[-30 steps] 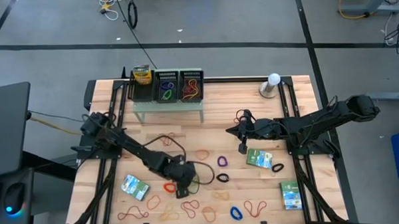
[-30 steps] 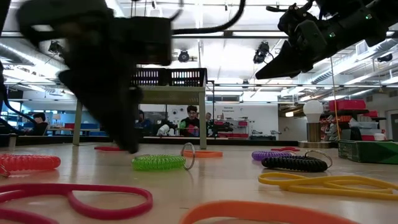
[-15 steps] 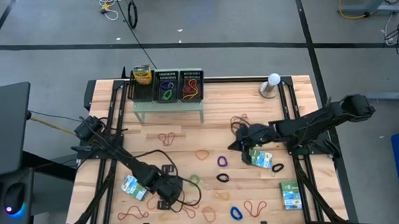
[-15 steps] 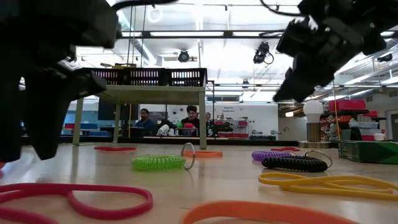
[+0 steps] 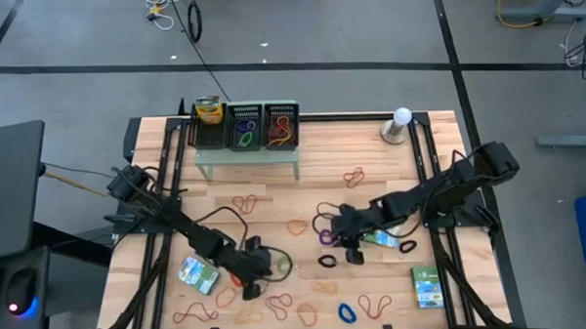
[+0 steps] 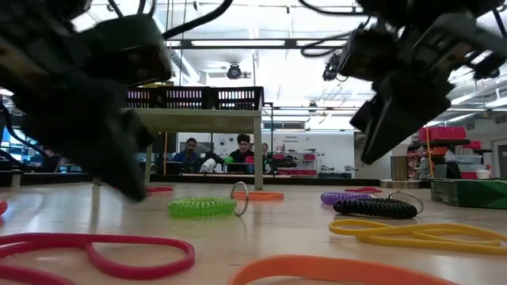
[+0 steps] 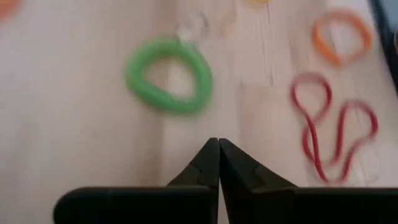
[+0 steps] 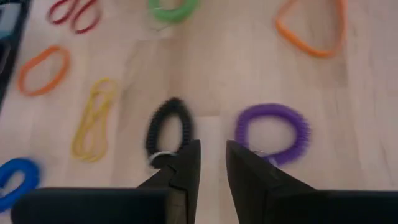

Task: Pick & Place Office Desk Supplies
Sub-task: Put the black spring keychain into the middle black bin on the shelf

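My left tool (image 7: pixel 219 149) has its two dark fingers pressed together with nothing between them, and it hangs low over the pale wooden surface (image 5: pixel 313 188) near the front edge. Just ahead of its tips lies a green coiled loop with a small metal ring (image 7: pixel 168 76), and off to one side a thin red rubber band twisted into loops (image 7: pixel 336 134) and an orange band (image 7: pixel 342 38).

My right tool (image 8: pixel 211 158) sits over the middle of the surface with a narrow gap between its fingers, gripping nothing. Two coiled loops lie just beyond its tips: a black coiled loop (image 8: pixel 168 129) and a purple coiled loop (image 8: pixel 272 132), apart from each other. Farther out I see a yellow doubled band (image 8: pixel 93 118), an orange oval band (image 8: pixel 43 70), a blue loop (image 8: pixel 13 177) and a larger orange band (image 8: pixel 311 28).

From above, more thin bands are scattered along the front of the surface. A flat green-and-white packet (image 5: pixel 197 274) lies near my left arm, another packet (image 5: pixel 427 286) at the front right corner, and a third (image 5: pixel 382 239) beside my right tool. At the back, a pale-green shelf (image 5: pixel 247 156) carries small black mesh trays (image 5: pixel 262 127) with coloured bands in them.
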`<state>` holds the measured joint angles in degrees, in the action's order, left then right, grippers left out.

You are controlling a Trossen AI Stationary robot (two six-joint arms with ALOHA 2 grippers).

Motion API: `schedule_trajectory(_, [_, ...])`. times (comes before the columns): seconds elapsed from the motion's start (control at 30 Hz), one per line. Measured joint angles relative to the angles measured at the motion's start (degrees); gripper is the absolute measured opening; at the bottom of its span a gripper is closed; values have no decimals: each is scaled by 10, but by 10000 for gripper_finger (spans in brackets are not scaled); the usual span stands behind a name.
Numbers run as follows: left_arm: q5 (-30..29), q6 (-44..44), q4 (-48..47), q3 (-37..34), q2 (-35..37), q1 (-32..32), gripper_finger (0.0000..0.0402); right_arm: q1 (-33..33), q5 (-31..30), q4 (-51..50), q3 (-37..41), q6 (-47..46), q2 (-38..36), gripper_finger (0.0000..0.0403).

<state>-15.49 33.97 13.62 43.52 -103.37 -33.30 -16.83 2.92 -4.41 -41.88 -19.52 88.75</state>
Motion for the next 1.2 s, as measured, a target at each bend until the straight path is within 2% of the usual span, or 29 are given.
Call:
schedule_trajectory(0.07, [-17, -6, 35, -16, 0, 6, 7, -9, -5, -1, -9, 3, 0, 84])
schedule_trajectory(0.3, [-50, -15, 43, -30, -1, 23, 7, -40, -49, 2, -13, -55, 17, 91])
schedule_trajectory(0.57, [-55, -10, 42, -30, -1, 45, 17, -72, -85, 41, -13, -72, 78, 98])
schedule_trajectory(0.87, [-51, -2, 49, -30, -1, 56, 22, -71, -87, 98, -13, -72, 118, 97])
schedule_trajectory(1.0, [-47, 44, 49, -30, -1, 66, 22, -67, -89, 99, -13, -65, 118, 77])
schedule_trajectory(1.2, [-28, 135, 54, -30, -1, 95, 25, -57, -91, 105, -13, -33, 118, 17])
